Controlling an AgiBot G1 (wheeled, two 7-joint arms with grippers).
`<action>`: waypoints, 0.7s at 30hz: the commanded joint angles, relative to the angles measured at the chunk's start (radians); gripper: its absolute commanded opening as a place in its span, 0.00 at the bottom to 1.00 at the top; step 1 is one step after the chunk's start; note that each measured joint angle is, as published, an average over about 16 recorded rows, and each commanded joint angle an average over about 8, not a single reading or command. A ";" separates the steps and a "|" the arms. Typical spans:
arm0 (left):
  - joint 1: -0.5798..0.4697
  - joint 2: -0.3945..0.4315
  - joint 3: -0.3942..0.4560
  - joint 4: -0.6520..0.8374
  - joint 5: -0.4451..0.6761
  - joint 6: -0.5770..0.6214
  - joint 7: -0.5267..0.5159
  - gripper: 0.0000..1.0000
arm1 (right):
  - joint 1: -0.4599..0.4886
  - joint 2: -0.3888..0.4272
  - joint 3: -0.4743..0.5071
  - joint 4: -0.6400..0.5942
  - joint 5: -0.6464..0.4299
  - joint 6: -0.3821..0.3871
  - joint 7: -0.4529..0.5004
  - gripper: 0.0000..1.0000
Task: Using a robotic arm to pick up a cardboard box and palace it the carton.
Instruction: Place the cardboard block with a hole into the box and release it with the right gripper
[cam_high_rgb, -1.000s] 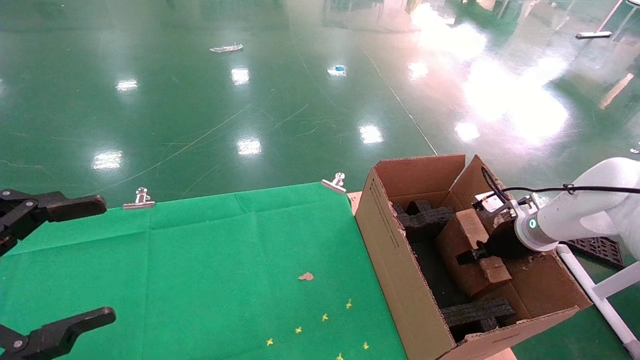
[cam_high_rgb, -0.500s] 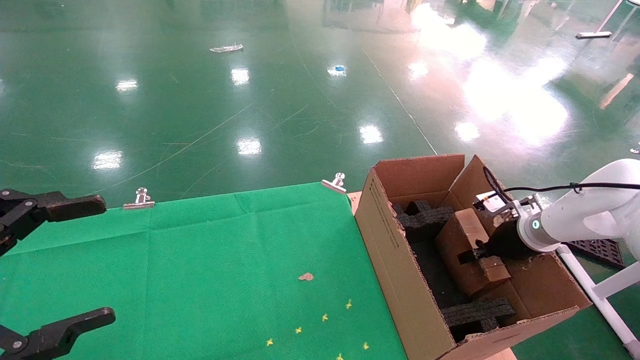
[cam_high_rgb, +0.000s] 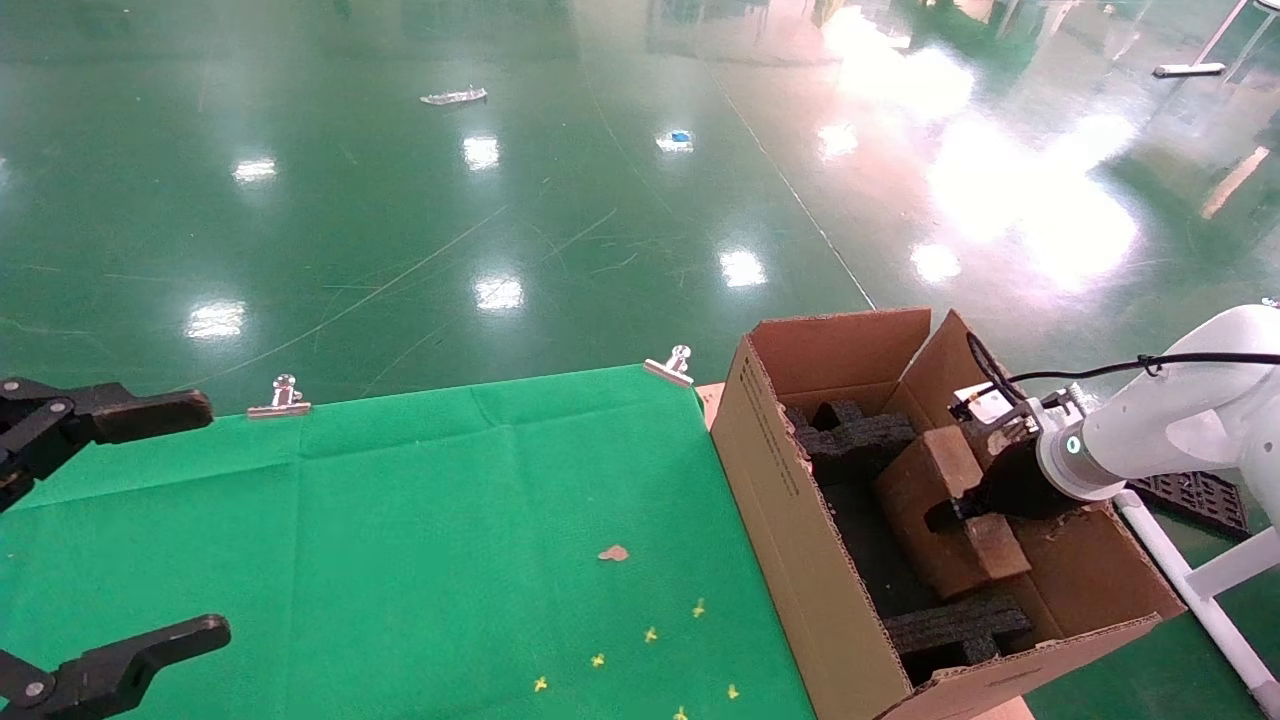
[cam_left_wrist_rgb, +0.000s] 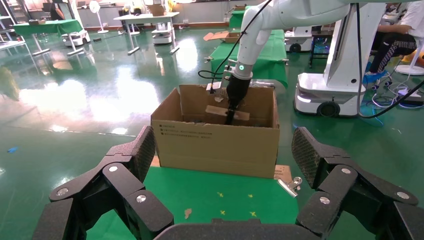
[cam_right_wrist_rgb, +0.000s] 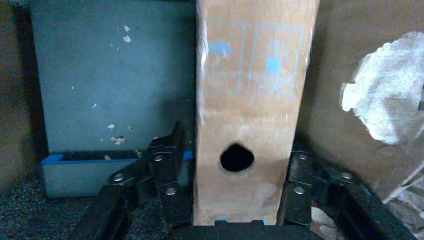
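Observation:
The small narrow cardboard box (cam_high_rgb: 925, 475) leans inside the large flapped carton (cam_high_rgb: 780, 470), between its black foam blocks (cam_high_rgb: 850, 435). My right gripper (cam_high_rgb: 955, 512), on the white robotic arm (cam_high_rgb: 1170, 430), reaches in over the carton's right wall and is shut on the box. In the right wrist view the box (cam_right_wrist_rgb: 250, 100) shows its round hole, and the black fingers (cam_right_wrist_rgb: 167, 165) press on both of its sides. From the left wrist view the carton (cam_left_wrist_rgb: 215, 145) stands ahead with the box (cam_left_wrist_rgb: 220, 114) showing above its rim. My left gripper (cam_high_rgb: 208, 518) hangs open over the table's left edge.
A green cloth (cam_high_rgb: 450, 540) covers the table, held by metal clips (cam_high_rgb: 282, 398) at its far edge. A small brown scrap (cam_high_rgb: 611, 552) and several yellow marks lie on it near the carton. A second foam block (cam_high_rgb: 955, 625) sits at the carton's near end. Glossy green floor lies beyond.
The right gripper has sunk a little and drawn slightly right, bringing the box lower and flatter inside the carton. The left arm has not moved.

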 joint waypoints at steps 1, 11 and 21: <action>0.000 0.000 0.000 0.000 0.000 0.000 0.000 1.00 | 0.002 -0.003 0.000 -0.008 -0.001 -0.002 -0.003 1.00; 0.000 0.000 0.001 0.000 0.000 0.000 0.000 1.00 | 0.002 -0.014 0.004 -0.030 0.006 -0.006 -0.018 1.00; 0.000 -0.001 0.001 0.000 -0.001 -0.001 0.001 1.00 | 0.048 -0.006 0.019 -0.032 0.026 -0.033 -0.042 1.00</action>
